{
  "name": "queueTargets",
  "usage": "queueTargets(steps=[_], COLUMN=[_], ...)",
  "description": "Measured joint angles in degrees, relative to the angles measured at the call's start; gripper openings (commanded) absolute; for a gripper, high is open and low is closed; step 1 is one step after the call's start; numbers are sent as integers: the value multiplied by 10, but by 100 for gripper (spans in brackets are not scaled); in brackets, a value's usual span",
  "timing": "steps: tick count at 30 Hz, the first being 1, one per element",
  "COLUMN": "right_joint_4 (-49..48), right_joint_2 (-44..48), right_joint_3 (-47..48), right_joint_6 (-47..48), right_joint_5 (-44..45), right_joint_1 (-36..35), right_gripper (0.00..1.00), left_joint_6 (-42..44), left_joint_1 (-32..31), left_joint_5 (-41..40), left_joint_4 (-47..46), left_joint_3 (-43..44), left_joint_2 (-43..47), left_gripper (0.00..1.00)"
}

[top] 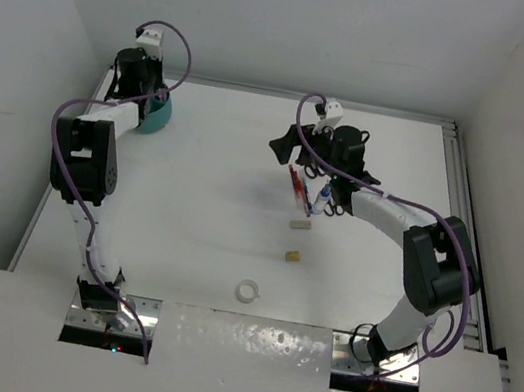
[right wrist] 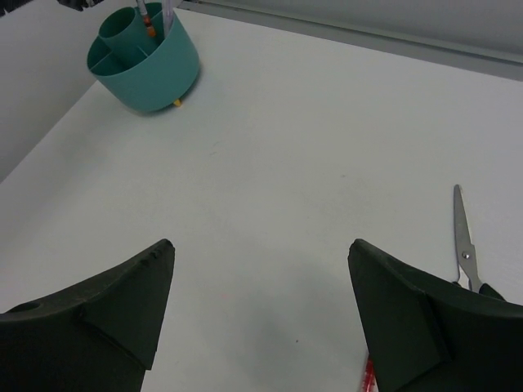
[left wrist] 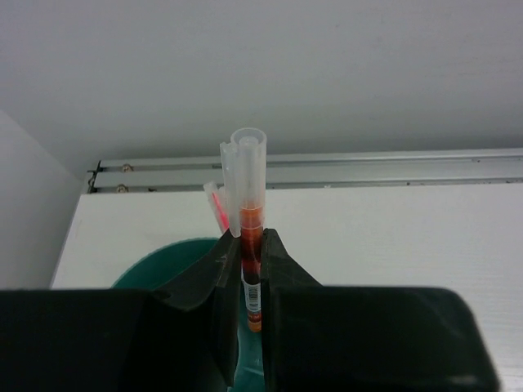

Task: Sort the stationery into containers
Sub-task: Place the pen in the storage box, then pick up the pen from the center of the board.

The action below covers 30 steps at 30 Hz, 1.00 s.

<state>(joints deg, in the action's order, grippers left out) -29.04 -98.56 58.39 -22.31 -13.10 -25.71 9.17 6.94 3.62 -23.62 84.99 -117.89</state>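
Stationery [top: 296, 188] mostly loose on the desk [top: 209, 207], bunched just behind the right hand [right wrist: 260, 245] and under its wrist. Right hand spread wide, gripping nothing, poised over the desk surface. Beside the finger at the right of the wrist view: scissors [right wrist: 463, 233], blade pointing ahead, and the tip of a loose red pen [right wrist: 369, 377]. In the same bunch, a blue-capped glue bottle [top: 323, 203]. Farther back toward that arm's base, clear of the bunch: white eraser [top: 299, 225], then tan eraser [top: 292, 256], then white tape ring [top: 246, 291], each apart from the next.

Far ahead and to the left of the right hand: teal organiser cup [right wrist: 151, 65], upright near the desk's far left corner, inner dividers showing. Left hand [left wrist: 251, 245] directly above that cup, fingers narrow and pinched on a clear-capped red pen [left wrist: 248, 175]. Pen upright, cap end well past the fingertips, lower end down between the fingers toward the cup. Just left of the held pen: pink pen [left wrist: 216, 208], leaning, standing in the cup. Which compartment: impossible to tell.
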Motion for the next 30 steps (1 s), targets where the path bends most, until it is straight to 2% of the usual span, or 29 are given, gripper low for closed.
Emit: queueTargets(steps=[4, 10, 11, 13, 14, 17, 23, 24, 26, 27, 29, 30], right_joint_4=[0, 5, 8, 11, 12, 16, 46, 56, 79, 94, 123, 145], right_joint_2=[0, 1, 3, 7, 11, 24, 57, 65, 83, 94, 117, 128], right_joint_3=[2, 2, 2, 0, -1, -6, -7, -7, -7, -7, -7, -5], right_joint_6=[-2, -2, -2, -2, -2, 0, 15, 18, 31, 35, 53, 62], right_joint_5=[-4, -5, -4, -4, -4, -2, 28, 37, 53, 58, 70, 77], right_joint_1=[1, 1, 1, 1, 1, 1, 0, -1, -1, 0, 0, 1], right_gripper=[84, 84, 84, 84, 84, 84, 83, 68, 47, 23, 9, 7], left_joint_6=[-1, -1, -1, -1, -1, -10, -32, -34, -38, -38, -44, -51], left_joint_1=[5, 5, 5, 5, 5, 5, -3, -6, -19, -31, -62, -83], left_joint_5=[0, -7, -8, -11, -12, -11, -11, -18, -40, -51, -68, -73], left_joint_4=[0, 5, 5, 4, 4, 13, 59, 70, 97, 112, 144, 158], left_joint_3=[-23, -42, -42, -42, -41, -27, 45, 59, 83, 87, 87, 82], left_joint_2=[0, -3, -3, -4, -4, -8, -10, -9, -3, 4, 26, 39], left_gripper=[0, 15, 24, 33, 43, 53, 55, 53, 48, 47, 45, 45])
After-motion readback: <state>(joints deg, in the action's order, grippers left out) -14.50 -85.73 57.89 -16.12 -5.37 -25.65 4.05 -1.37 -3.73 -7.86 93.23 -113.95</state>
